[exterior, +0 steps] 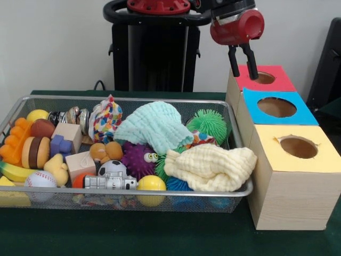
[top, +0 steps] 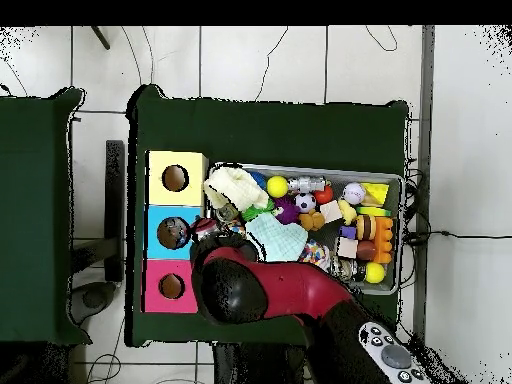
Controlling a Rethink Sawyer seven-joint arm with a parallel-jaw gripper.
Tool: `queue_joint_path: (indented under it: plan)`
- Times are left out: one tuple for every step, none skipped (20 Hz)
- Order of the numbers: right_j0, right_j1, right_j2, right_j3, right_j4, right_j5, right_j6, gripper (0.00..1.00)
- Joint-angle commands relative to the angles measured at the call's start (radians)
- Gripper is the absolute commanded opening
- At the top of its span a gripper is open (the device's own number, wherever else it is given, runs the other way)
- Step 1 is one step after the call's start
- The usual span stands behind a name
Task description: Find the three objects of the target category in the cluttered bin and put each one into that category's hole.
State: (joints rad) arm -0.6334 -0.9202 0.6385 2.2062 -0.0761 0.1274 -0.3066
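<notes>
My gripper (exterior: pixel 242 66) hangs high by the edge of the blue-topped box, on the bin side. Its two black fingers (exterior: pixel 234 63) point down with a small gap and nothing between them, so it is open. The wire bin (exterior: pixel 128 100) (top: pixel 392 180) lies left of the boxes, full of toys: a mint cloth (exterior: pixel 154 125), a yellow cloth (exterior: pixel 210 168), a green spiky ball (exterior: pixel 208 124), a purple spiky ball (exterior: pixel 136 159), a baseball (exterior: pixel 40 178), a soccer ball (exterior: pixel 112 168), a yellow ball (exterior: pixel 151 184). In the overhead view the red arm (top: pixel 290 290) hides the gripper.
Three wooden boxes stand in a row beside the bin, each with a round hole: red at the far end, blue (exterior: pixel 254 101) (top: pixel 155 215) in the middle, yellow (exterior: pixel 266 140) (top: pixel 195 165) nearest. A banana (exterior: pixel 13 172), a toy hamburger (exterior: pixel 36 152) and wooden blocks (exterior: pixel 68 133) fill the bin's left end.
</notes>
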Motion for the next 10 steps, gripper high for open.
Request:
queue_joint_path:
  plan:
    - [-0.018, 0.008, 0.036, 0.025, 0.054, 0.083, 0.349, 1.0]
    - [-0.018, 0.013, 0.034, 0.023, 0.054, 0.082, 0.349, 1.0]
    - [-0.018, 0.017, 0.031, 0.022, 0.053, 0.08, 0.349, 1.0]
    - [-0.022, 0.022, 0.037, 0.022, 0.056, 0.074, 0.353, 1.0]
    - [-0.019, 0.024, 0.034, 0.02, 0.058, 0.075, 0.354, 1.0]
    - [-0.016, 0.03, 0.028, 0.018, 0.055, 0.074, 0.351, 1.0]
    - [-0.015, 0.031, 0.027, 0.017, 0.056, 0.074, 0.35, 1.0]
    - [-0.013, 0.033, 0.026, 0.016, 0.056, 0.076, 0.348, 1.0]
    - [-0.005, 0.031, 0.012, 0.013, 0.054, 0.078, 0.347, 1.0]
    - [0.002, 0.029, -0.002, 0.01, 0.051, 0.08, 0.345, 1.0]
